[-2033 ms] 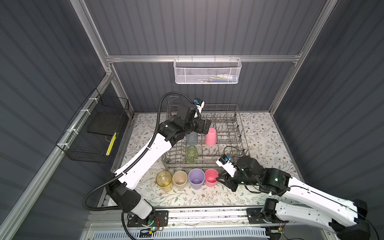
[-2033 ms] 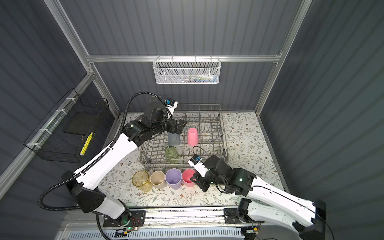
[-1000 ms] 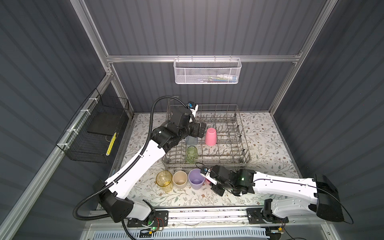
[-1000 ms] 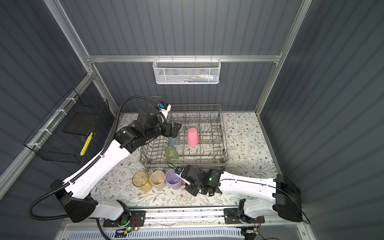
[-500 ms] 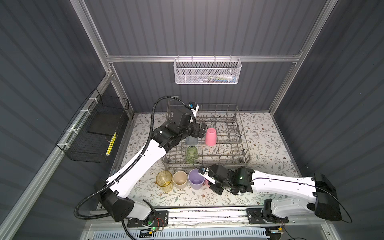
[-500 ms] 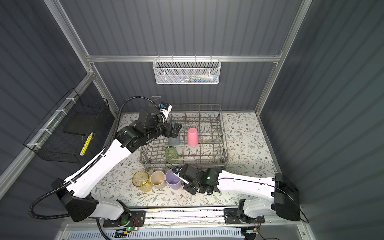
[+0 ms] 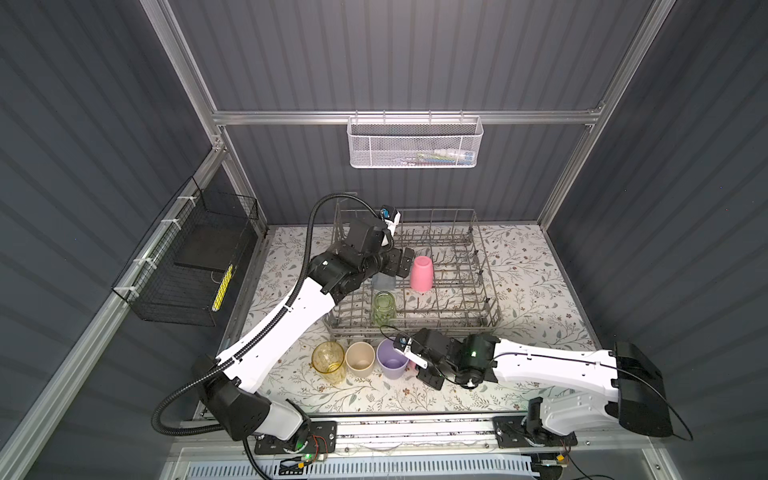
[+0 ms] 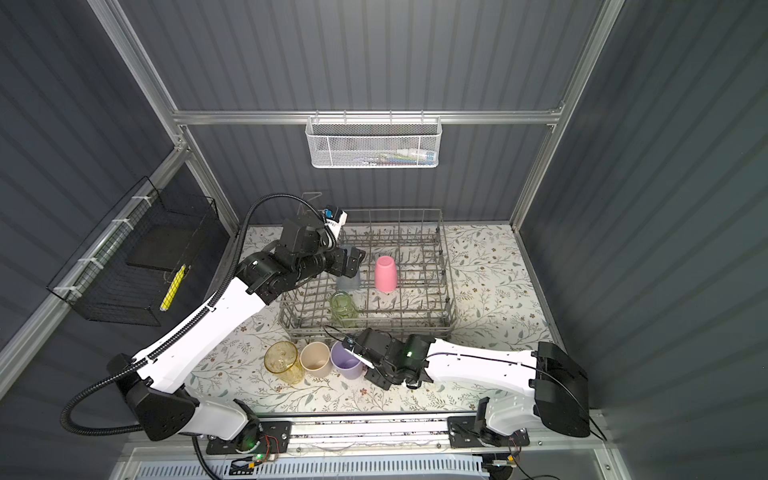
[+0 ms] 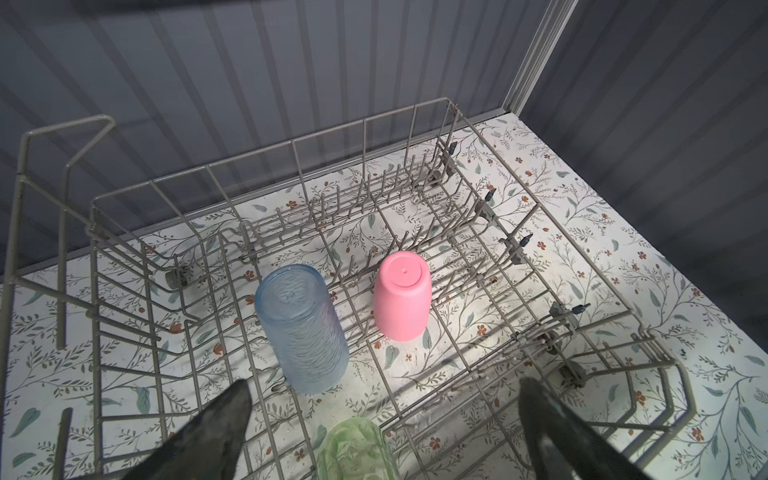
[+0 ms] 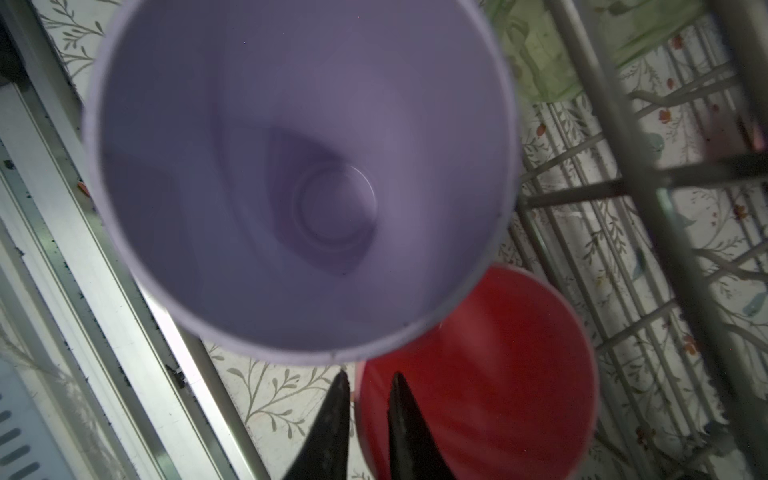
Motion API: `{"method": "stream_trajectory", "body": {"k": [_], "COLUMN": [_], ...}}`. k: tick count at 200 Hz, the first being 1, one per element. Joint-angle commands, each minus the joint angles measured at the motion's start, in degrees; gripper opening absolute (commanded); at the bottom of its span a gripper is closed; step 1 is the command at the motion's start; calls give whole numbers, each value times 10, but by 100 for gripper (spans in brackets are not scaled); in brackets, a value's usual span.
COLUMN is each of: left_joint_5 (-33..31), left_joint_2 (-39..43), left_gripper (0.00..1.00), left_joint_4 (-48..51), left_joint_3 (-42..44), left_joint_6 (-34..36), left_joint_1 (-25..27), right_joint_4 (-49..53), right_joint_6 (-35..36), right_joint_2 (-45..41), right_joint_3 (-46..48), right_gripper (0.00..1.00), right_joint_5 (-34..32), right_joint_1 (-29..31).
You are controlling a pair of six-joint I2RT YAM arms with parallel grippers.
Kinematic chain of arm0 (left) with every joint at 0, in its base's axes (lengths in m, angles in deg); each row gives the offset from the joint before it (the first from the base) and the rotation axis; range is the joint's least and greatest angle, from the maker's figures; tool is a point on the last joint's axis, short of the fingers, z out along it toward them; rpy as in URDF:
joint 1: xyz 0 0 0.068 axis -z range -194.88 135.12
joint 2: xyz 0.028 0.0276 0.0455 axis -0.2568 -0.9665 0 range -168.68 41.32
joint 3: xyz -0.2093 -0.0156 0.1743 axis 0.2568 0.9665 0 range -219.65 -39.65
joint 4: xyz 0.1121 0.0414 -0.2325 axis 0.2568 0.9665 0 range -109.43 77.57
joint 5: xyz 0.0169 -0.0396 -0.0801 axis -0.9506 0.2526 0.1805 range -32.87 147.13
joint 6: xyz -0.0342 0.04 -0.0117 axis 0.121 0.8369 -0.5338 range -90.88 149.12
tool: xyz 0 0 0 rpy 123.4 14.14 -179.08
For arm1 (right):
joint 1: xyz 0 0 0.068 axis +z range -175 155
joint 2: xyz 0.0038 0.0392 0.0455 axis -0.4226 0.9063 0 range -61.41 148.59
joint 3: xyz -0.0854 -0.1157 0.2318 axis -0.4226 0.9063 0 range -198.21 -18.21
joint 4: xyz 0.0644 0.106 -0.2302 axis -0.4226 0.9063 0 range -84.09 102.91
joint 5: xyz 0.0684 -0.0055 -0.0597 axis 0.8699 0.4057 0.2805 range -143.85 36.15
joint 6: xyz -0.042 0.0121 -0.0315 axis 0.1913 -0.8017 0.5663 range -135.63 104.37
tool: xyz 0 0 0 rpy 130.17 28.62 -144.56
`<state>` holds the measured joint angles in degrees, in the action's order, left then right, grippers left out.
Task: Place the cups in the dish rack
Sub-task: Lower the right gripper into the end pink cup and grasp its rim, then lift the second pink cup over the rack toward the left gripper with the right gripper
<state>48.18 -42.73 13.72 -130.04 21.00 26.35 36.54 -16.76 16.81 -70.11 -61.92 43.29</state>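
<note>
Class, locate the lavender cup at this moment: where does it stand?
In both top views the lavender cup stands on the table in front of the dish rack, just right of the beige cup.

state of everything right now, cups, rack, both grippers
left gripper, open, empty
right gripper, nearly closed, grip unclear
yellow cup, on table, mouth up
beige cup, on table, mouth up
lavender cup, on table, mouth up
loose pink cup, mouth up, right gripper astride its rim
racked pink cup, upside down
blue-grey cup, racked, upside down
green cup, racked, orientation unclear
dish rack, holds three cups
</note>
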Motion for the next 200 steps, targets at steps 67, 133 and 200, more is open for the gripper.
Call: {"method": "stream_trajectory", "body": {"k": [67, 133, 200], "left_joint_5": [24, 32, 60], "left_joint_2": [-33, -35, -22], "left_gripper": [100, 100, 100], "left_joint_4": [-27, -32, -63], "left_joint_3": [-20, -17, -4], "left_joint_6": [29, 33, 33], "left_joint_1": [0, 1, 0], "right_joint_4": [44, 114, 142], "right_joint_6": [-16, -41, -54], "right_joint_2": [18, -49, -266], "right_joint_3": [-30, -53, -119], "right_gripper": [3, 0, 0], "right_joint_5": [29, 35, 82], "right_joint_1": [-7, -7, -57]}}
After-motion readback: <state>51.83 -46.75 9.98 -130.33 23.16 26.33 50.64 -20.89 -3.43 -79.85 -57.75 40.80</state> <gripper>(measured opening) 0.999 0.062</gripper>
